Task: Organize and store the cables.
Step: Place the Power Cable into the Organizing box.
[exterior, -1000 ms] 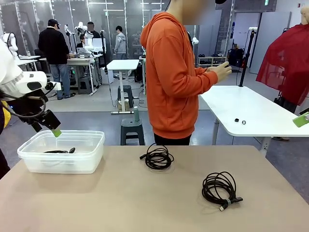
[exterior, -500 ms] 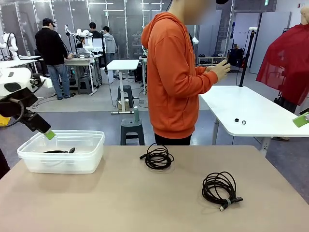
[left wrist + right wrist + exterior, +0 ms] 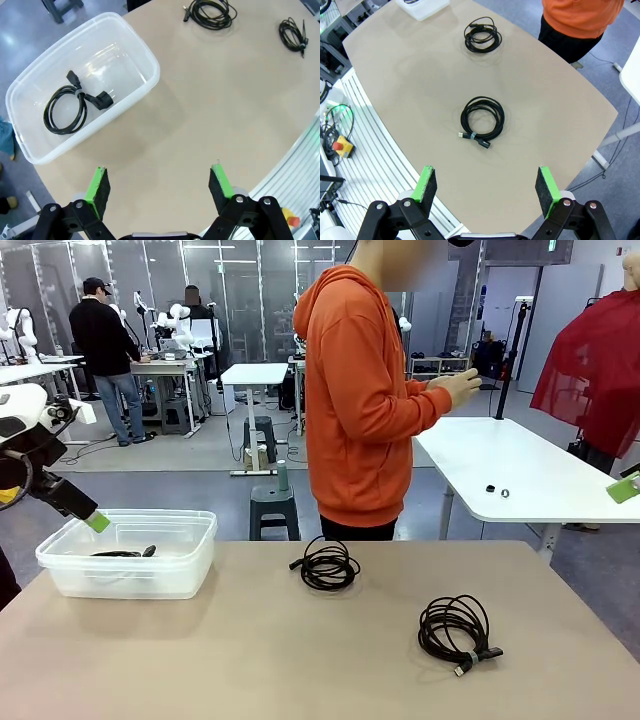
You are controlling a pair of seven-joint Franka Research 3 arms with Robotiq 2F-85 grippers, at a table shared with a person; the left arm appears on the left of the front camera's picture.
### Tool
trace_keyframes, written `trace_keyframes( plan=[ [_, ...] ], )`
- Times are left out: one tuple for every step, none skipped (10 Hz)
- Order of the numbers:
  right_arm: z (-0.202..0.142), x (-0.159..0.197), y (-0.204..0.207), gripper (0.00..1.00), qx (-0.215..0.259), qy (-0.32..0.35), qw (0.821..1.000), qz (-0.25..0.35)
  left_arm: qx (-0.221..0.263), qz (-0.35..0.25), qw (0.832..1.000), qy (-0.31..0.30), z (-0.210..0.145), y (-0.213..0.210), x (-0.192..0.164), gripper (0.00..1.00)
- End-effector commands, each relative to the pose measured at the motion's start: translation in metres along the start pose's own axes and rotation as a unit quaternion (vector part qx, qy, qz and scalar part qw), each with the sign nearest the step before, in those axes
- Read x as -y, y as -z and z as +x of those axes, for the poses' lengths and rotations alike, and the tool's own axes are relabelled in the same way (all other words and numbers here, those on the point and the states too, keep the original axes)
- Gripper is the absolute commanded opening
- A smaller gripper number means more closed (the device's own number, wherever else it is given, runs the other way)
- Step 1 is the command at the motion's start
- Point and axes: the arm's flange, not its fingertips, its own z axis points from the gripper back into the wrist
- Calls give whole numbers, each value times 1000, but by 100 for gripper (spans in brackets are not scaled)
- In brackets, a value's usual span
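Nearest you, one coiled cable [image 3: 457,632] lies at the right front of the table [image 3: 250,660]. Farther back, a second coil [image 3: 327,566] sits mid-table. At the left, the clear bin [image 3: 60,570] holds a third coil [image 3: 65,108], which is hard to make out through the bin's wall from the front. The left gripper [image 3: 159,182] hangs near the bin with its jaws spread wide and empty. The right gripper [image 3: 485,187], cut off at the front view's edge, is equally spread and empty, high up, well to the right of the near coil. A person [image 3: 360,400] stands beyond the table.
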Motion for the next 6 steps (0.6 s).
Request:
trace_keyframes(
  plan=[
    [-1, 0, -1, 100, 4, -6, 1000, 5, -7, 7, 1000, 3, 2, 0, 1, 100],
    [-1, 0, -1, 100, 4, -6, 1000, 5, -7, 7, 1000, 3, 2, 0, 1, 100],
    [-1, 0, -1, 100, 4, -6, 1000, 5, -7, 7, 1000, 3, 2, 0, 1, 100],
    [-1, 0, -1, 100, 4, -6, 1000, 5, -1, 1, 1000, 2, 1, 1, 1, 100],
    [-1, 0, -1, 100, 4, -6, 1000, 5, 9, 21, 998, 58, 1, -14, 3, 100],
    [-1, 0, -1, 100, 4, -6, 1000, 5, 6, 30, 995, 95, 3, -33, 4, 100]
  ],
)
